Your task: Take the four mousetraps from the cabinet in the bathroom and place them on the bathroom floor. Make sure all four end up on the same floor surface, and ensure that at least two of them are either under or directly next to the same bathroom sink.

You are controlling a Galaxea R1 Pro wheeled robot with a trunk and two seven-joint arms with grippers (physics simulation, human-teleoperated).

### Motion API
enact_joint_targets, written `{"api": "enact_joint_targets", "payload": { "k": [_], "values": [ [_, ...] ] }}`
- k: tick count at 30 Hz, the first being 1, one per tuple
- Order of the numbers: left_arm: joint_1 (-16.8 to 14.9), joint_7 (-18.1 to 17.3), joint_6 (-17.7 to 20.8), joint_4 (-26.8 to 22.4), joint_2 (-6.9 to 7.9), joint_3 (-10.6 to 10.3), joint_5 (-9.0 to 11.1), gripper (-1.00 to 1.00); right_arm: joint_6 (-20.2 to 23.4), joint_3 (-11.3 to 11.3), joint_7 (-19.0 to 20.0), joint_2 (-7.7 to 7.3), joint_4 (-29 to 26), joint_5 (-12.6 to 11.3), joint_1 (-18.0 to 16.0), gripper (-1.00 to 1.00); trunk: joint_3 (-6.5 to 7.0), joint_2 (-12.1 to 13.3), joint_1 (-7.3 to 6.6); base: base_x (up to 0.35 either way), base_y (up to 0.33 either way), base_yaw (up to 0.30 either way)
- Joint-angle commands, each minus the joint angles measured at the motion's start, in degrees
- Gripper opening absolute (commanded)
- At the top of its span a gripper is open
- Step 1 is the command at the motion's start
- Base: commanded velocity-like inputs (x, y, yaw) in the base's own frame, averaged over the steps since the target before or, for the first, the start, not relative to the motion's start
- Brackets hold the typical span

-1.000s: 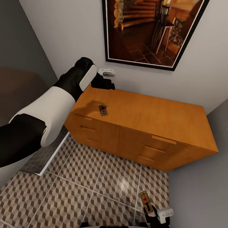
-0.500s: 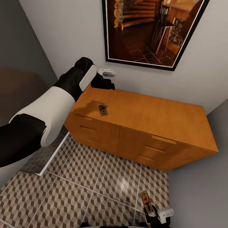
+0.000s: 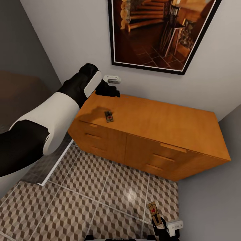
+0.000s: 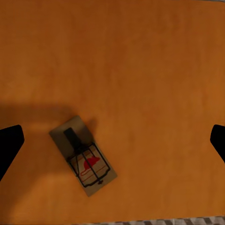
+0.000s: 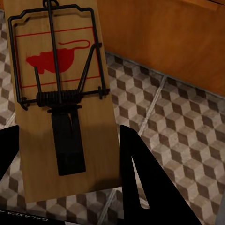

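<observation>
One mousetrap [image 3: 108, 116] [image 4: 83, 161], a tan board with dark wire and a red mark, lies flat on the orange-brown cabinet [image 3: 160, 124] near its left front edge. My left gripper [image 3: 108, 89] [image 4: 112, 143] hovers above the cabinet's left end. It is open, with fingertips [image 4: 9, 145] wide apart and nothing between them. A second mousetrap [image 3: 153, 211] [image 5: 61, 98] is held high over the bathroom floor [image 3: 100, 197]. My right gripper [image 3: 160, 223] [image 5: 65, 159] is shut on its lower end.
A dark-framed picture [image 3: 160, 33] hangs on the white wall behind the cabinet. Grey walls [image 3: 214, 201] close in on the right. A grey slab with a white edge [image 3: 50, 167] lies on the floor at the left, partly under my left arm.
My left gripper has shifted very slightly over the cabinet's left end. The right gripper and both mousetraps have stayed put.
</observation>
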Motion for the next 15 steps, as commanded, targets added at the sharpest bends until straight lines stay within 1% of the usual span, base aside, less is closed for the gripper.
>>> {"api": "enact_joint_targets", "payload": {
  "k": [1, 15],
  "values": [
    [-0.1, 0.2, 0.1, 0.0, 0.04, -0.2, 0.3, 1.00, -0.1, 0.1, 0.8, -0.01, 0.0, -0.7, 0.0, -1.00, -0.08, -0.1, 0.03, 0.000, 0.000, 0.000],
    [0.0, 0.2, 0.1, 0.1, 0.04, -0.3, 0.3, 1.00, -0.1, 0.1, 0.8, -0.01, 0.0, -0.7, 0.0, -1.00, -0.21, -0.1, 0.03, 0.000, 0.000, 0.000]
  ]
}}
